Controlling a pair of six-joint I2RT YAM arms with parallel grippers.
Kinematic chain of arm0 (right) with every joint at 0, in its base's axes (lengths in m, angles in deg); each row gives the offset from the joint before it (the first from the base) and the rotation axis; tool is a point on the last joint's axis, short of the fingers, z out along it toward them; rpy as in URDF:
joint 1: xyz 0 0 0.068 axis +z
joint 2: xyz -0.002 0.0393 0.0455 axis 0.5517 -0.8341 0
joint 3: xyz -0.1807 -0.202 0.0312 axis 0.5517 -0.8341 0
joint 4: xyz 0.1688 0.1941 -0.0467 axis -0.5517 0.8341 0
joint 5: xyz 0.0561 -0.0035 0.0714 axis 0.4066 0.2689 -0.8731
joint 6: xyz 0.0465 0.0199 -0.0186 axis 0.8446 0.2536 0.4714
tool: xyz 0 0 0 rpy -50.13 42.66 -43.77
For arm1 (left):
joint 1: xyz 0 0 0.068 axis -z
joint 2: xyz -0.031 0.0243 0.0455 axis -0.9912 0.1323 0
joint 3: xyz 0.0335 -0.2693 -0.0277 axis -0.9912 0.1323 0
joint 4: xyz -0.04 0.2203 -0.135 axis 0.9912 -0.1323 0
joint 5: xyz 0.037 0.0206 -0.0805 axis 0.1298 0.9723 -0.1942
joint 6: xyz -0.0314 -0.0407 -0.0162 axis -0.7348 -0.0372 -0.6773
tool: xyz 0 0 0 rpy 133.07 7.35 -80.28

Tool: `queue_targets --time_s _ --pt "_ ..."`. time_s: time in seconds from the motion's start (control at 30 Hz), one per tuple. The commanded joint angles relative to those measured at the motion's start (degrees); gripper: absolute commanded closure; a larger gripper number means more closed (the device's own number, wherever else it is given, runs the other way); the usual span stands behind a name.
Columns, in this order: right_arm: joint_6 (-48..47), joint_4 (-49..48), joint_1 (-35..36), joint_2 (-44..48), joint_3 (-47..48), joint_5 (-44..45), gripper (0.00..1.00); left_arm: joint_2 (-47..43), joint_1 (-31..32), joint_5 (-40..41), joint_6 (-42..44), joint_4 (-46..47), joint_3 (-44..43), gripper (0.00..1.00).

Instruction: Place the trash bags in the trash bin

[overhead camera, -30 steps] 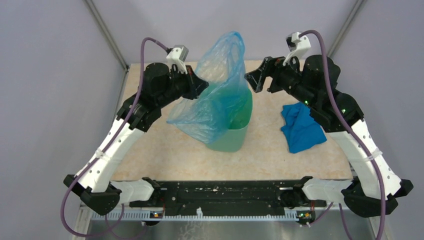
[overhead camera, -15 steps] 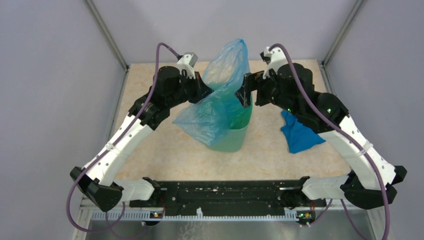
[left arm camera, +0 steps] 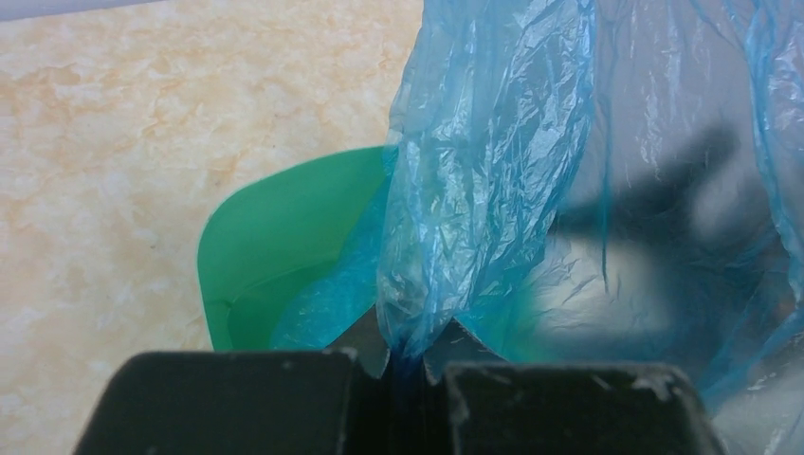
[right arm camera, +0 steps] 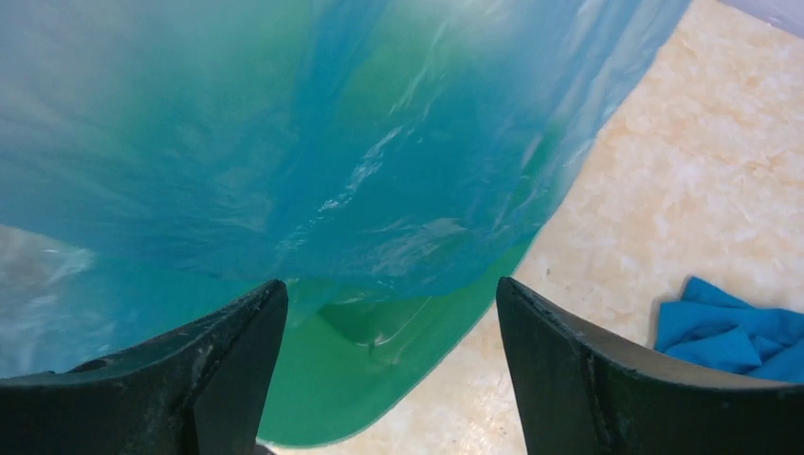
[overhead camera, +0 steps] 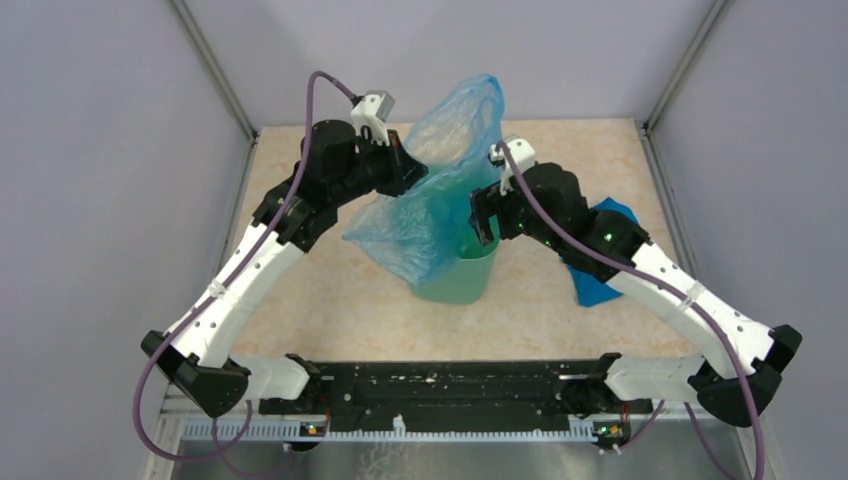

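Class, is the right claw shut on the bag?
No: the right claw gapes open, its fingers apart before the bag.

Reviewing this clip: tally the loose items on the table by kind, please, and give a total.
Trash bag, light blue film: 1
Trash bin, mint green: 1
Cloth, blue: 1
Total: 3

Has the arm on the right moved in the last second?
Yes. The right gripper has swung left and down from above the table's far edge to the trash bin, jaws open against the trash bag.
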Motion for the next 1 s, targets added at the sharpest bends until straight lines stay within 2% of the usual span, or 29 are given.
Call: queue_targets --time_s 0.0,0.07,0.23,0.37,0.63,0.87,0.97 --pt "-4.07 -12.37 0.11 2.12 -3.98 -2.44 0.22 -1.09 -0.55 0.07 1.82 -0.23 -2.62 1.00" --pt "-3.50 -14.19 0.07 1.47 -4.65 -3.43 0.34 -0.93 -0.70 0.28 2.16 -0.58 -3.18 1.00" --pt "-1.15 -15.83 0.20 0.51 -5.34 -4.73 0.75 -0.58 -1.36 1.47 2.90 -1.03 -4.12 1.00" --pt "0.23 -15.99 0.23 -0.56 -6.65 -5.01 0.99 0.23 -2.07 1.38 3.12 -0.91 -4.64 1.00" --pt "1.09 -15.74 0.28 -1.81 -12.08 -2.23 1.00 2.13 -3.97 -0.18 3.38 -0.56 -5.17 1.00" --pt "2.13 -10.38 0.29 -0.63 -8.51 -0.54 1.00 4.11 -6.02 -2.12 3.46 -0.78 -5.66 1.00" --pt "2.36 -8.09 0.25 0.98 -5.85 -1.21 0.84 4.80 -6.61 -2.67 3.38 -0.56 -5.98 1.00"
